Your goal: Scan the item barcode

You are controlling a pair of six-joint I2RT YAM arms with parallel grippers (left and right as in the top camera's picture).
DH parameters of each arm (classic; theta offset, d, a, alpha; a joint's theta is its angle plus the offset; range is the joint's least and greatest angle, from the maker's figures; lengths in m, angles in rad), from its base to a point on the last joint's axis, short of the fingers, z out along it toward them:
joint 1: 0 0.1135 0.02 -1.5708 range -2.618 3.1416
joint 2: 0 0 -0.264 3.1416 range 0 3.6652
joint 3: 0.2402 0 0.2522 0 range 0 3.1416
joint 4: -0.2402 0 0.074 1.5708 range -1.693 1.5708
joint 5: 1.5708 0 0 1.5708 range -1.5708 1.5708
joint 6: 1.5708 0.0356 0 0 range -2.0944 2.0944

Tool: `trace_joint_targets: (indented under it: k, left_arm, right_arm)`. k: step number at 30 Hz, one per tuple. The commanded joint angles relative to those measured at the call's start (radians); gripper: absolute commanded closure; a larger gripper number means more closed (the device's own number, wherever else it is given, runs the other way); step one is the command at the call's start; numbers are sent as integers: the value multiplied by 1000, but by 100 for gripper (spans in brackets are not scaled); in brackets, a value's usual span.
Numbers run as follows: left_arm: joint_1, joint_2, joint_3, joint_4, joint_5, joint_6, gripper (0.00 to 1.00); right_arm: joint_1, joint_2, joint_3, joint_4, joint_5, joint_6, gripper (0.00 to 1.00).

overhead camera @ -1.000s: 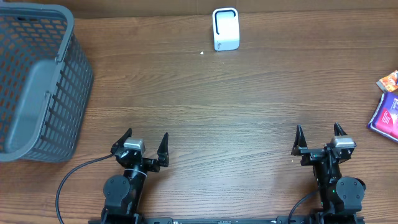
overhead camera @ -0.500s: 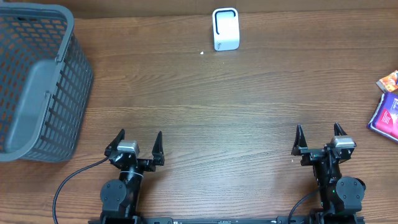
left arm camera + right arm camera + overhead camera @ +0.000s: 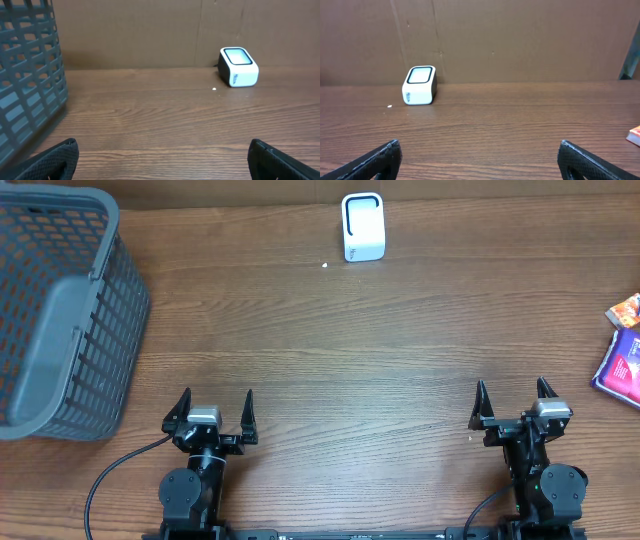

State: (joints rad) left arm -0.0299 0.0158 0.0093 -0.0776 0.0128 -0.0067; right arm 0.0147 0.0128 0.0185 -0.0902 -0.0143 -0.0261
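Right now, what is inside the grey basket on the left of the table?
From overhead, the grey basket shows only its own floor and slatted walls, and no item is visible in it. Its left edge is cut off by the picture, so that strip cannot be checked.

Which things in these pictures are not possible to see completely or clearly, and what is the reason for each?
- Overhead: the purple packet and the orange packet are cut off by the right edge, and no barcode shows on them.
- Overhead and left wrist: the basket is cut off by the left edge.
- Left wrist and right wrist: the print on the side of the scanner is too small to read.
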Motion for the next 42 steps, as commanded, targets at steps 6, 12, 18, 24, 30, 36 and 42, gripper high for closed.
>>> trace_joint_targets:
  k: [6, 12, 18, 24, 30, 36, 42]
  left_arm:
    - [11, -13, -5, -2, -50, 43, 0]
    - [65, -13, -5, 1, -84, -34, 0]
    - [87, -13, -5, 1, -82, -60, 0]
    - [63, -13, -5, 2, -72, -57, 0]
    - [55, -13, -5, 2, -62, -36, 0]
    - [45, -13, -5, 0, -47, -23, 0]
    - [42, -13, -5, 0, -53, -23, 0]
  right_arm:
    - [5, -10, -11, 6, 10, -1, 0]
    - [5, -10, -11, 6, 10, -1, 0]
    - [5, -10, -11, 6, 10, -1, 0]
    - [5, -10, -11, 6, 10, -1, 0]
    - [5, -10, -11, 6, 10, -1, 0]
    - [5, -10, -11, 6, 10, -1, 0]
    - [5, -10, -11, 6, 10, -1, 0]
